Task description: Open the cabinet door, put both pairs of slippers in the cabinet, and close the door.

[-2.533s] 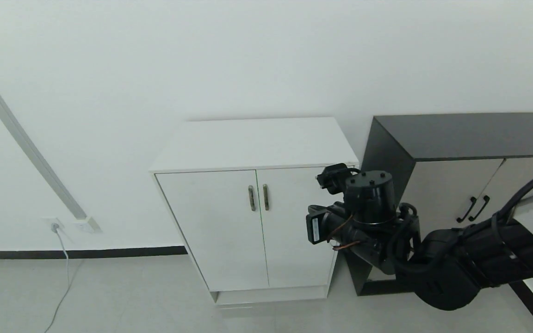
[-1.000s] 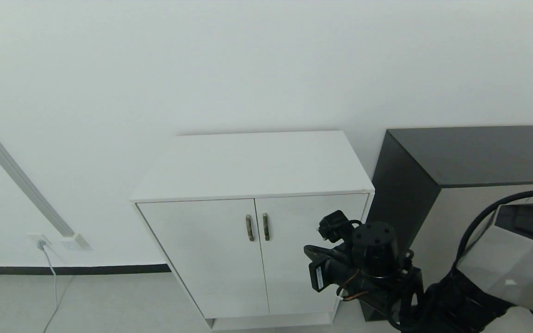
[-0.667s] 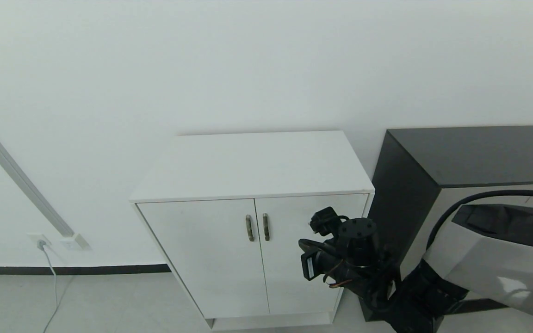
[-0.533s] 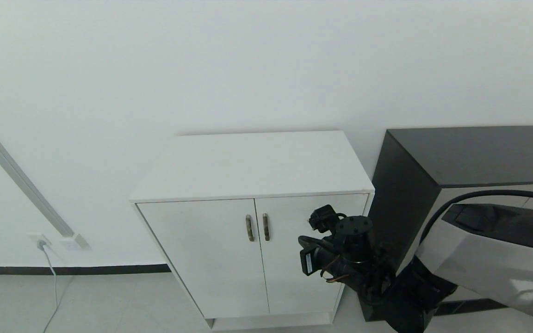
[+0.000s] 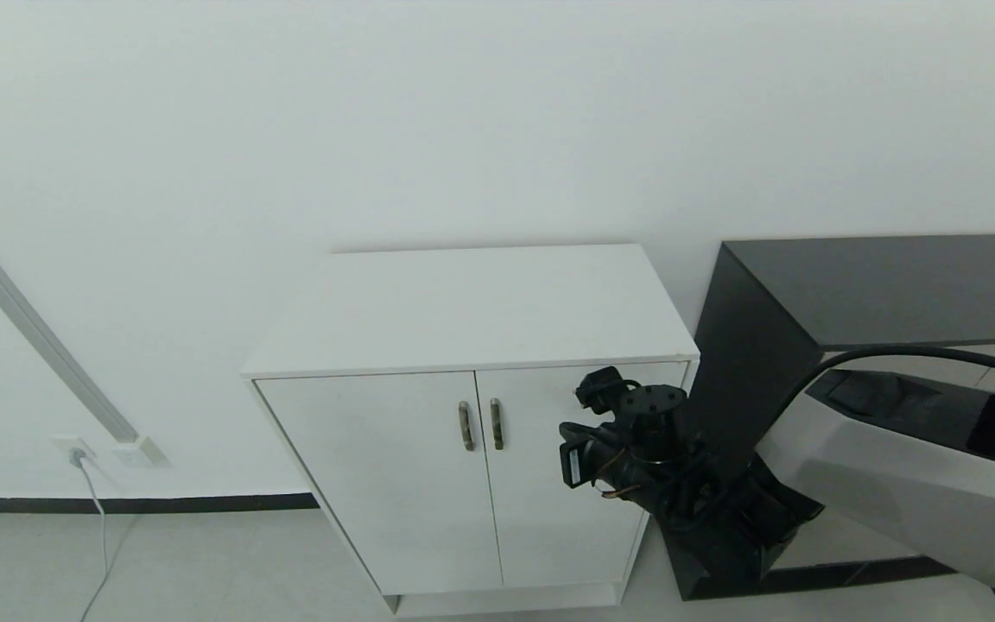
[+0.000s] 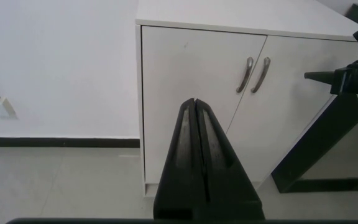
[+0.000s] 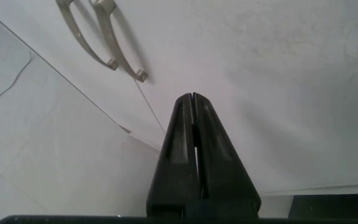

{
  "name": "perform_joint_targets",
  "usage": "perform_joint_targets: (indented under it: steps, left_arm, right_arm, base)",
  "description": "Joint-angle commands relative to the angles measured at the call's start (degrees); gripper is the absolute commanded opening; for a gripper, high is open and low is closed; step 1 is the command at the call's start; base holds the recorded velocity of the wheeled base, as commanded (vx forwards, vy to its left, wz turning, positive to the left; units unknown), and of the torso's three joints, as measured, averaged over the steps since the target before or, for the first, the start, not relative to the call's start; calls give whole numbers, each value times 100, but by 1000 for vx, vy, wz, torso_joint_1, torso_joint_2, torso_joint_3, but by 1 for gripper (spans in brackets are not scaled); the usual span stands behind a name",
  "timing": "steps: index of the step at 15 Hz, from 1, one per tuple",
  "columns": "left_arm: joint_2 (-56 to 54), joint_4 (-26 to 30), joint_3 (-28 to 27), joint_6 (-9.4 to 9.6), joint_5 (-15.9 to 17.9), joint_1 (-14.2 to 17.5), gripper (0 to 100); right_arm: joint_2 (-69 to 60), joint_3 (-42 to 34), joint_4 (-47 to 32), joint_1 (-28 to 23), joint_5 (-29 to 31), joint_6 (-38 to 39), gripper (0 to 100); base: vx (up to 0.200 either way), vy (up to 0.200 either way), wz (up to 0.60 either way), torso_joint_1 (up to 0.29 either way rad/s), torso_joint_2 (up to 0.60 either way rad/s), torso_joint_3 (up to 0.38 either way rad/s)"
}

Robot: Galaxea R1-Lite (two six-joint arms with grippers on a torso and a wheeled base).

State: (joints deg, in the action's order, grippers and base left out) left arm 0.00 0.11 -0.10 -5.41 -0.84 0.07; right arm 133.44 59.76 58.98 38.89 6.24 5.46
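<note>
The white cabinet (image 5: 472,302) stands against the wall with both doors closed. Its two metal handles (image 5: 480,424) sit side by side at the middle seam. My right arm's wrist (image 5: 636,445) hangs in front of the right door (image 5: 549,484), beside the handles. In the right wrist view my right gripper (image 7: 193,97) is shut and empty, close to the door face, just short of the handles (image 7: 104,40). From the left wrist view my left gripper (image 6: 195,101) is shut on nothing, farther back and facing the left door (image 6: 191,74). There the right gripper (image 6: 309,76) points at the right door.
A dark cabinet (image 5: 852,285) stands right beside the white one. A wall socket with a hanging cable (image 5: 74,451) and a slanted wall conduit (image 5: 22,320) are at the left. Grey floor (image 5: 204,561) lies in front.
The head camera shifted between the oldest frame and one second ago. Since then my right arm has come down and moved closer to the right door. The doors stay closed.
</note>
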Motion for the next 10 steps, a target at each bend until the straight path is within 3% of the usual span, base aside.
perform_joint_targets:
  steps: [1, 10]
  left_arm:
    - [0, 7, 1, -4, -4, 1, 0]
    - [0, 7, 1, -4, -4, 1, 0]
  right_arm:
    - [59, 177, -53, -57, 0, -1, 0]
    - [218, 730, -431, -162, 0, -1, 0]
  base:
    - [0, 0, 0, 0, 0, 0]
    - [0, 0, 0, 0, 0, 0]
